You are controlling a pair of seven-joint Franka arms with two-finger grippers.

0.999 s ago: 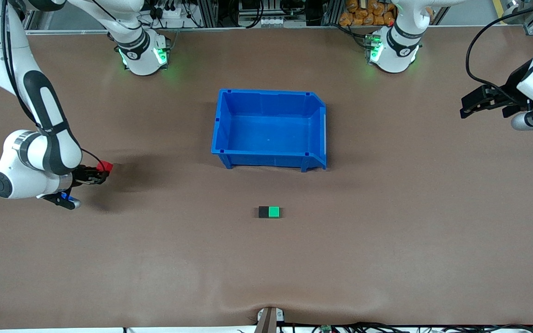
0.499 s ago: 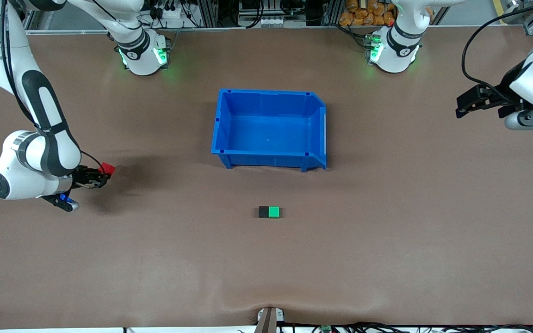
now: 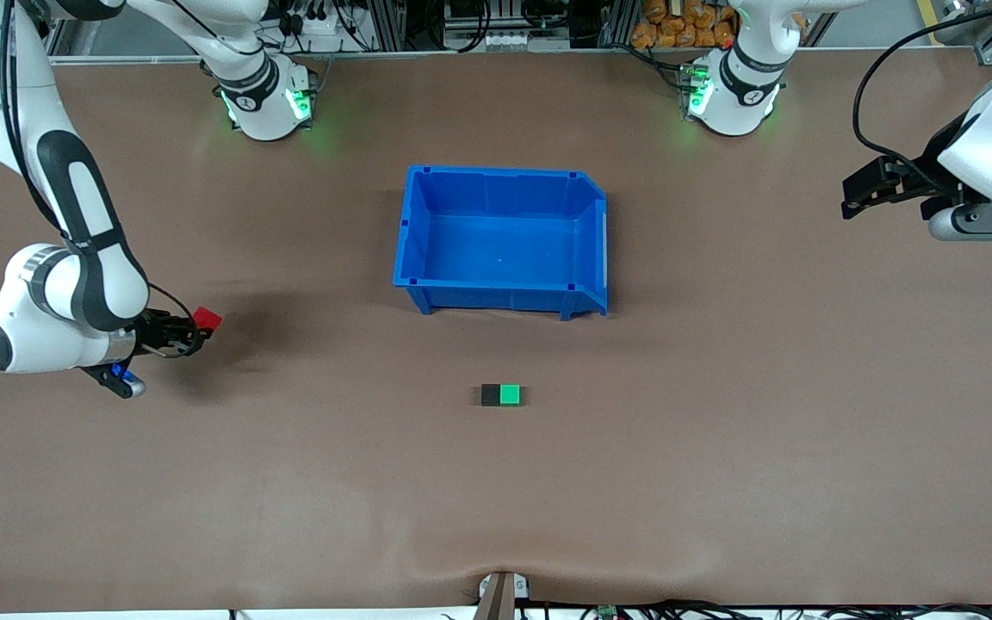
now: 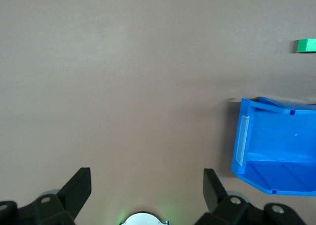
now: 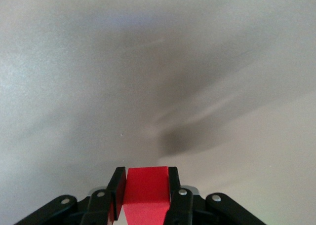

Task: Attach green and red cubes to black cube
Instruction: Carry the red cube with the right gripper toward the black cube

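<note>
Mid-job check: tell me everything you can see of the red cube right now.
The red cube is a small, plain, bright red block with flat matte faces and sharp edges. It is off the table, clamped between the two black fingers of the right gripper, which press on two of its sides, over bare brown table toward the right arm's end. It looks slightly tilted. Nothing else touches it.

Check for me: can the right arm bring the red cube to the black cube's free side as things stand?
Probably yes. The right gripper holds the red cube over bare table; nothing lies between it and the black cube, whose side facing it is free, the green cube on the other.
</note>
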